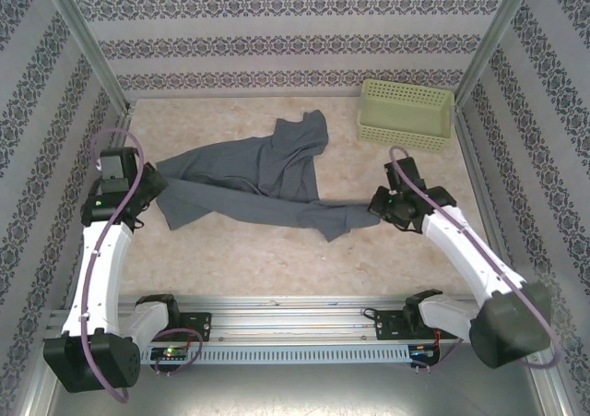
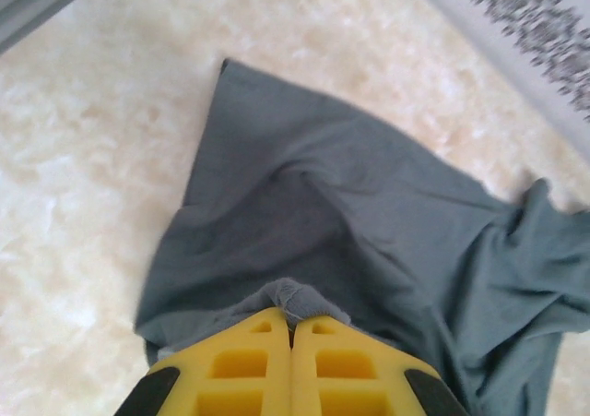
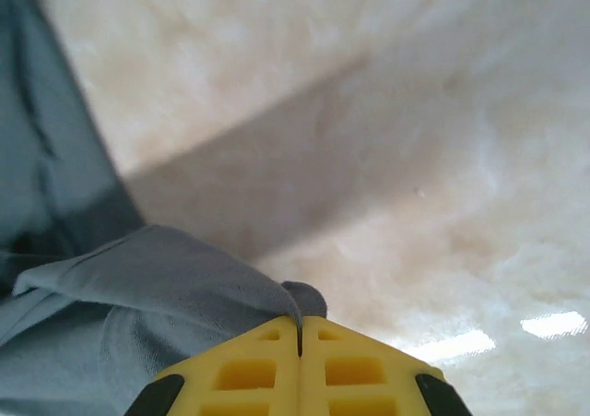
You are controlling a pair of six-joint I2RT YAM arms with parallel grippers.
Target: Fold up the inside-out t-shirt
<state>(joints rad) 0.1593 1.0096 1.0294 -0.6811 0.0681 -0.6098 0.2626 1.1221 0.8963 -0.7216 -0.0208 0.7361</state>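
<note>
The slate blue-grey t-shirt [image 1: 263,181] lies crumpled and stretched across the middle of the table, one flap reaching toward the back. My left gripper [image 1: 150,187] is at the shirt's left end, shut on a bunched fold of cloth; in the left wrist view the t-shirt [image 2: 369,222] spreads away from the yellow fingers [image 2: 240,370], with a nub of fabric pinched at the gripper [image 2: 293,322]. My right gripper [image 1: 376,204] is at the shirt's right tip, shut on a thin edge of the t-shirt [image 3: 138,287] at the gripper [image 3: 300,322].
A pale yellow-green perforated basket [image 1: 407,113] stands at the back right corner, behind the right arm. Patterned walls enclose the table on three sides. Bare marbled tabletop [image 1: 277,259] lies in front of the shirt, up to the rail carrying the arm bases.
</note>
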